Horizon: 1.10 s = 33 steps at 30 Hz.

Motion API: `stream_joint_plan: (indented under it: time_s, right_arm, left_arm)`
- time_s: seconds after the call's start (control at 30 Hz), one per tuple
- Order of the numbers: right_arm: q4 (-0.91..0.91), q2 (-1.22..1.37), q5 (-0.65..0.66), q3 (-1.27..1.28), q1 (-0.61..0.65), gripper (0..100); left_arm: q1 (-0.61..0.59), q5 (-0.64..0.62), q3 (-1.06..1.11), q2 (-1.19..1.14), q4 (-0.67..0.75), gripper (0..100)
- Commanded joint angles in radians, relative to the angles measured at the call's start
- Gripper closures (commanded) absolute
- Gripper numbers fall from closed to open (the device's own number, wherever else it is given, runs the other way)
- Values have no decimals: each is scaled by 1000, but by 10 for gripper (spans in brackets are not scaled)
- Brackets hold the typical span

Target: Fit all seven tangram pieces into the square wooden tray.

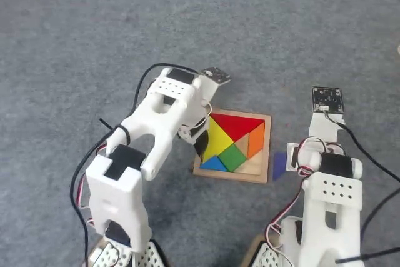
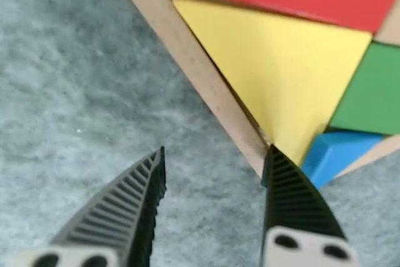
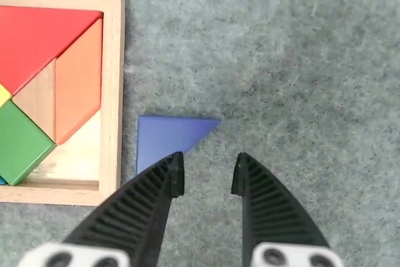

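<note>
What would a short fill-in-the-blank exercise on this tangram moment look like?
1. The triangle lying on the carpet outside the tray is ___ in colour.
2. Inside the tray, the large piece touching the yellow triangle is ___.
3. The right gripper hangs over the triangle on the carpet with its fingers ___.
Missing words: blue; red; open.

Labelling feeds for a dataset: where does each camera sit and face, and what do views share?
High view: fixed overhead, looking down on the wooden tray and both arms.
Left wrist view: on that wrist, facing down past the left tool at the tray's yellow triangle.
Right wrist view: on that wrist, facing down past the right tool at the dark blue triangle beside the tray.
Shared: the tray's red triangle.
</note>
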State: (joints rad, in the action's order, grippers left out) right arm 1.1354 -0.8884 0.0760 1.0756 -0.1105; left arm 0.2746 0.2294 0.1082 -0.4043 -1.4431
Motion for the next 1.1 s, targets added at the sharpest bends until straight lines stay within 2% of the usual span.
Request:
stream_joint_plan:
  time_s: [0.0, 0.23, 0.4, 0.57, 0.77, 1.07]
  right_arm:
    - [-16, -12, -3, -3, 12, 865]
    - [-18, -12, -3, -3, 12, 865]
    - [-18, -12, -3, -3, 12, 865]
    - [-18, -12, -3, -3, 12, 865]
    - [-18, -12, -3, -3, 12, 865]
    - [-12, -12, 14, -3, 12, 865]
  left_arm:
    - [2, -23, -54, 34, -35, 761]
    - [60, -41, -18, 180, -117, 761]
    - [104, -51, 120, 192, -12, 761]
    - [97, -71, 160, 78, 103, 761]
    - [98, -72, 97, -34, 97, 761]
    - [74, -95, 85, 281, -17, 761]
